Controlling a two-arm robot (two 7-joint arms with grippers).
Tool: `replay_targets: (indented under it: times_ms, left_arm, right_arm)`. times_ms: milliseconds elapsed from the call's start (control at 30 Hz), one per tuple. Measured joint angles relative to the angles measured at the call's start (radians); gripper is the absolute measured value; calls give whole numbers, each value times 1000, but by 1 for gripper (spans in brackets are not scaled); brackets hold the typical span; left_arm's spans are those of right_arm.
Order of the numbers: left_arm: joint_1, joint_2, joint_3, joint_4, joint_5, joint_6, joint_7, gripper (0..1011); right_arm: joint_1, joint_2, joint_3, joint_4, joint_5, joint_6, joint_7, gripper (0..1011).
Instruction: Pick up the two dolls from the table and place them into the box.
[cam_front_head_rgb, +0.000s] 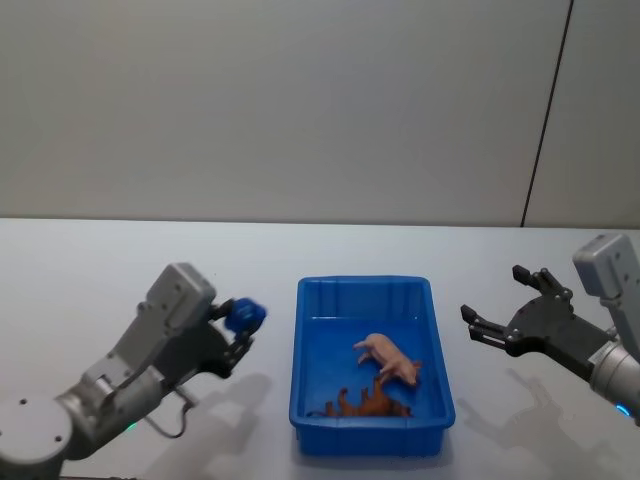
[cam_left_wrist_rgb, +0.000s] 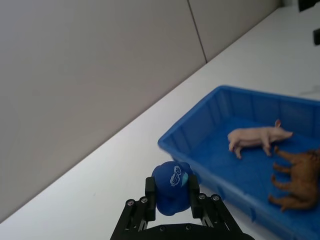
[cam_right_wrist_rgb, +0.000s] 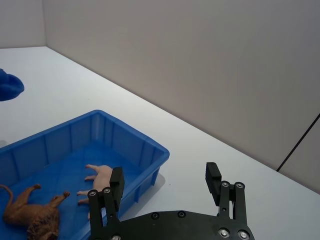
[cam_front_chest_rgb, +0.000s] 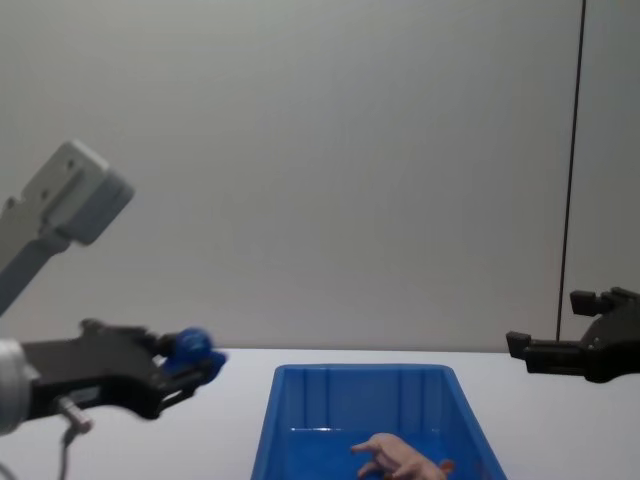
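Two toy animals lie inside the blue box (cam_front_head_rgb: 371, 420): a peach-pink pig (cam_front_head_rgb: 388, 357) on its side near the middle of the floor, and a brown lion-like figure (cam_front_head_rgb: 366, 403) beside it, nearer the robot. In the left wrist view the pig (cam_left_wrist_rgb: 259, 137) and the brown figure (cam_left_wrist_rgb: 298, 179) lie close together, their legs nearly meeting. The box stands on the white counter (cam_front_head_rgb: 100, 270), roughly midway between the two arms.

To the box's left, the left gripper (cam_front_head_rgb: 240, 330) is raised above the counter, and its fingers are clenched on the dark blue doll (cam_front_head_rgb: 244, 316). The left wrist view shows this rounded doll (cam_left_wrist_rgb: 172, 188) pinched between the two black fingers (cam_left_wrist_rgb: 202, 206), with a small pale marking on its upper face. From the chest view the blue doll (cam_front_chest_rgb: 190, 347) sits at the tip of the left gripper (cam_front_chest_rgb: 188, 368), outside the box's left wall and higher than its rim.

To the box's right, the right gripper (cam_front_head_rgb: 502, 311) hovers above the counter with its fingers spread apart and nothing between them. Its own wrist view shows the right gripper (cam_right_wrist_rgb: 165, 181) wide apart, with the box's (cam_right_wrist_rgb: 145, 142) near corner and the pig (cam_right_wrist_rgb: 102, 179) beyond it.
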Motion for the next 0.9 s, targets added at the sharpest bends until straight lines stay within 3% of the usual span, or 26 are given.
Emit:
replay_targets:
  times_ms: [300,600,900]
  left_arm:
    - [-55,-74,37,36,-1,-59,-39,360]
    - [-86,-124,66,68,-9,-99,-67,698]
    - [-75,-125,72,52,-29,-127,-66,940]
  right_arm:
    - [0,0,0,0,0,0,0,1001]
    - [0,0,0,0,0,0,0,1001]
    - [0,0,0,0,0,0,0,1001]
